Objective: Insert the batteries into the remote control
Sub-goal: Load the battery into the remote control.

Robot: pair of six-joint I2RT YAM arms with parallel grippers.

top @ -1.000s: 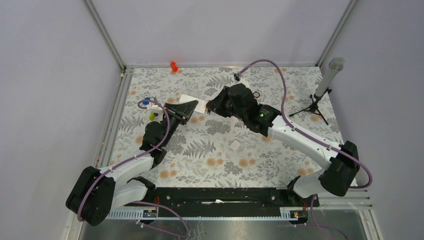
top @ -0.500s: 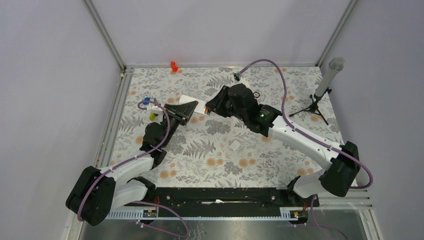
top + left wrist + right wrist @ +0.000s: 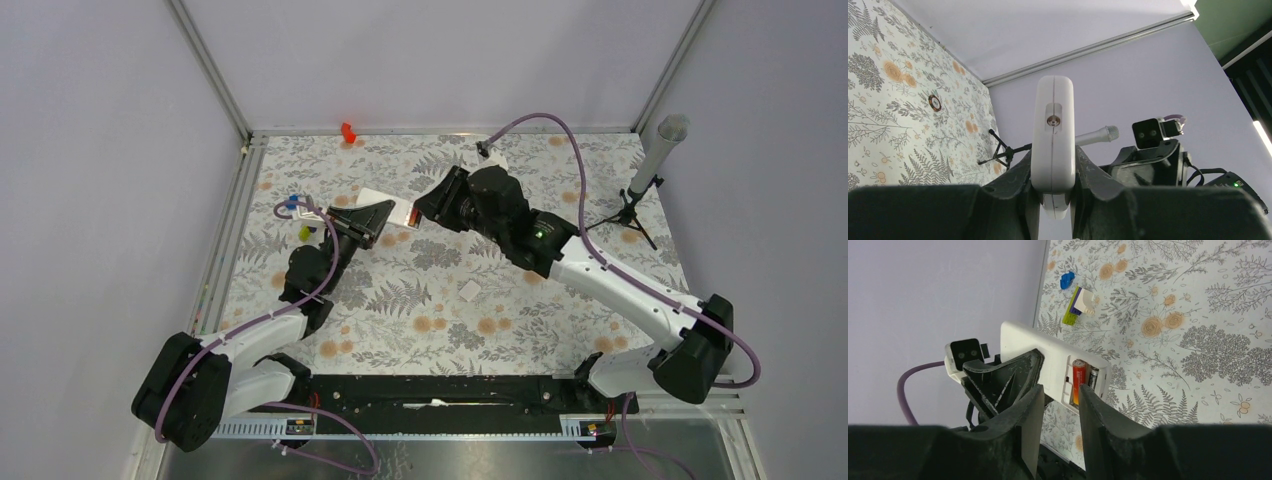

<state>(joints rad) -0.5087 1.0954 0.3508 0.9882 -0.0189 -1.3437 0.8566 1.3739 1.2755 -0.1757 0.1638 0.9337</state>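
My left gripper [image 3: 372, 218] is shut on the white remote control [image 3: 388, 206] and holds it off the table, edge-on in the left wrist view [image 3: 1053, 130]. In the right wrist view the remote [image 3: 1038, 347] shows its plain back with the compartment open at its end. Two batteries lie in it side by side, a red one [image 3: 1079, 381] and a darker one [image 3: 1092, 377]. My right gripper [image 3: 425, 208] is open and empty just short of that end, its fingers [image 3: 1034, 410] apart with nothing between them [image 3: 1060, 390].
A small white flat piece [image 3: 470, 290] lies mid-table. A red plastic piece [image 3: 347, 131] sits at the back edge. A microphone on a tripod [image 3: 650, 165] stands at the right. Coloured blocks [image 3: 1079, 305] lie at the left, and a dark ring [image 3: 935, 103] lies on the mat.
My right arm has risen a little and its gripper is opening at the remote's end. My left gripper still holds the remote in place.
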